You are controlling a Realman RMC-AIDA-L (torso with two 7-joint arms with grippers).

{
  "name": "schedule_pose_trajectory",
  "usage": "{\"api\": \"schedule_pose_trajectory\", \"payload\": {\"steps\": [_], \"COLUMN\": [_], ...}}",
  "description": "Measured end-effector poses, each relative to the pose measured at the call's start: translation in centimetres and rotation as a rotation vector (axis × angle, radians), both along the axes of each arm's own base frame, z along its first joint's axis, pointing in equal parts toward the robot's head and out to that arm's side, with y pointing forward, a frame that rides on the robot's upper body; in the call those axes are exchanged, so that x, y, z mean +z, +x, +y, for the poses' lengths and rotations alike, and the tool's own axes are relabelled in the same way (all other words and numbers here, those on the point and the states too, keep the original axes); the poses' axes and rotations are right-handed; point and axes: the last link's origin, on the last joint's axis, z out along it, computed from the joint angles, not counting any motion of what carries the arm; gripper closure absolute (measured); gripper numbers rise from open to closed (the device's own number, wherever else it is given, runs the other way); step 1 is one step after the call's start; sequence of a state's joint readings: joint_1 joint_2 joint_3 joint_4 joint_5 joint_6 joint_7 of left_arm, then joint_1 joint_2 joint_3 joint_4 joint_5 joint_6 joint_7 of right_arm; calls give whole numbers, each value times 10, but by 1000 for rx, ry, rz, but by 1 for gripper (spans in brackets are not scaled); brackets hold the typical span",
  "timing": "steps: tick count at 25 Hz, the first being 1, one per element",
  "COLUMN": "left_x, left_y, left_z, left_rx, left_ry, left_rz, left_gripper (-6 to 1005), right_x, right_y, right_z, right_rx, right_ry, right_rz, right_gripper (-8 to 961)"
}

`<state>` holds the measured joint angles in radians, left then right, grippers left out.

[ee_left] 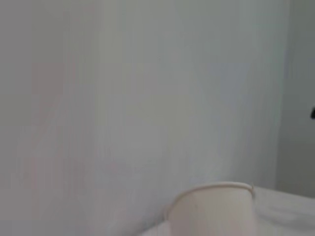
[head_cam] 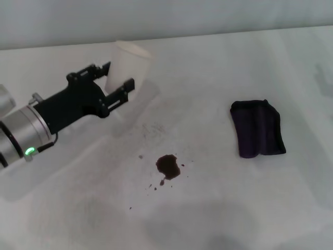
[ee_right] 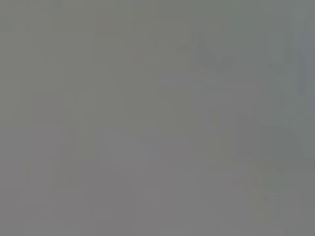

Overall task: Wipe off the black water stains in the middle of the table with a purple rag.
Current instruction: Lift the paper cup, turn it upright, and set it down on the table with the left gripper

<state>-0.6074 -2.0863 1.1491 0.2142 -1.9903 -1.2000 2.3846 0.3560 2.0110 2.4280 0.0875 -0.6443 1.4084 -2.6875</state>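
Note:
The black water stains (head_cam: pixel 168 165) form a small dark blotch with tiny specks around it, near the middle of the white table (head_cam: pixel 223 208). The purple rag (head_cam: pixel 257 129) lies folded on the table to the right of the blotch, with nothing touching it. My left gripper (head_cam: pixel 118 78) hovers at the far left, well away from both, closed on a white paper cup (head_cam: pixel 130 60). The cup (ee_left: pixel 214 209) also shows in the left wrist view. My right gripper is out of view, and its wrist view shows only plain grey.
The paper cup is held near the table's far edge, in my left gripper. Faint grey scuff marks (head_cam: pixel 153 127) lie between the cup and the blotch. A pale wall rises behind the table.

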Motion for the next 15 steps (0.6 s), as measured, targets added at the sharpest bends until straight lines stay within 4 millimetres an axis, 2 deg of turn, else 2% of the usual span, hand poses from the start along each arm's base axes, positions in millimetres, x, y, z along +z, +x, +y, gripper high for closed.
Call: {"api": "schedule_pose_trajectory", "payload": {"steps": [7, 15], "left_x": [-13, -26], "left_y": [-10, -31], "left_z": [-13, -27], "left_rx": [7, 36], "left_ry": [-59, -123], "left_rz": [51, 176], "left_gripper": [378, 377], "right_x": [-2, -4], "right_y": [-5, -5], "right_z": [2, -7], "right_rx": [30, 50], "right_ry": [-21, -25], "right_rz": [-8, 1], "right_gripper": [247, 247]}}
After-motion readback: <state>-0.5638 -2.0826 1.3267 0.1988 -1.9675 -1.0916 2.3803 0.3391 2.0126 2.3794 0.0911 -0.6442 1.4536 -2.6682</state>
